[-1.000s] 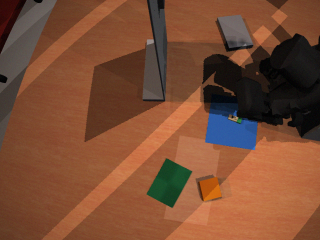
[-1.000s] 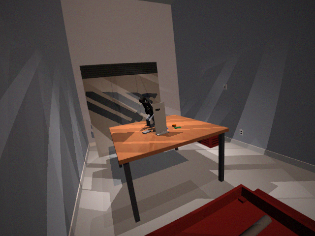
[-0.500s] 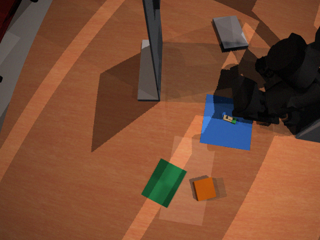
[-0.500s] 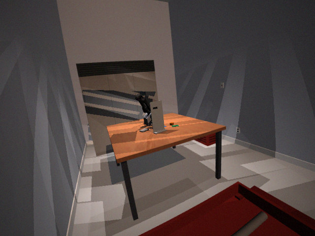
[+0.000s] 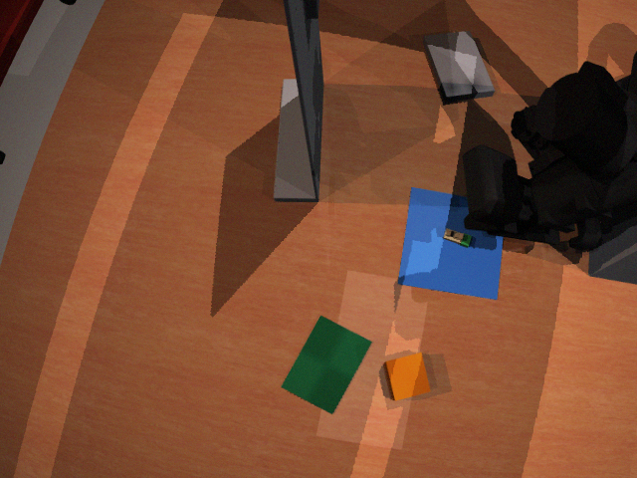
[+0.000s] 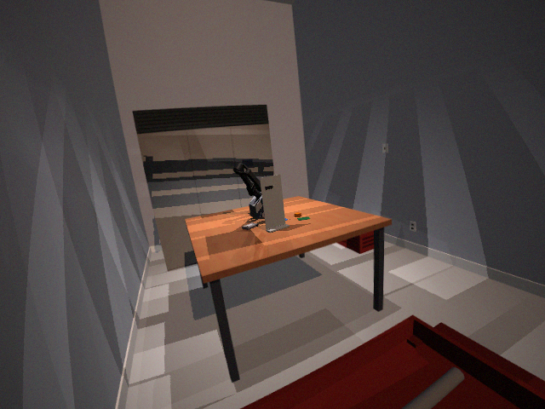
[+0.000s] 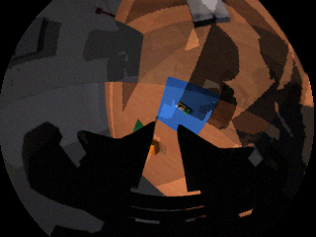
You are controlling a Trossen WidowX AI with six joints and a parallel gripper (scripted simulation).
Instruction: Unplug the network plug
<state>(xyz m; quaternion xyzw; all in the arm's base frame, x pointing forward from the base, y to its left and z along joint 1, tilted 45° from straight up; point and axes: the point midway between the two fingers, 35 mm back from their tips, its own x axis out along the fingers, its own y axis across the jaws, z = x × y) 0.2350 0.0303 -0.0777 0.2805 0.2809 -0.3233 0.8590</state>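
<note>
The small plug, pale with a green end, lies on the blue square, inside its edges. The upright grey panel stands on a flat base. It is seen nearly edge-on in the top view, and its socket face is not clear. My gripper is part-way open, with a gap between the two dark fingertips and nothing in it. The wrist view looks down past the fingertips to the table and the plug, which is apart from them. The fingertips cannot be made out in the top and exterior views.
A green rectangle lies near an orange block. A grey flat block lies on the other side of the blue square. The dark arm rises beside the square.
</note>
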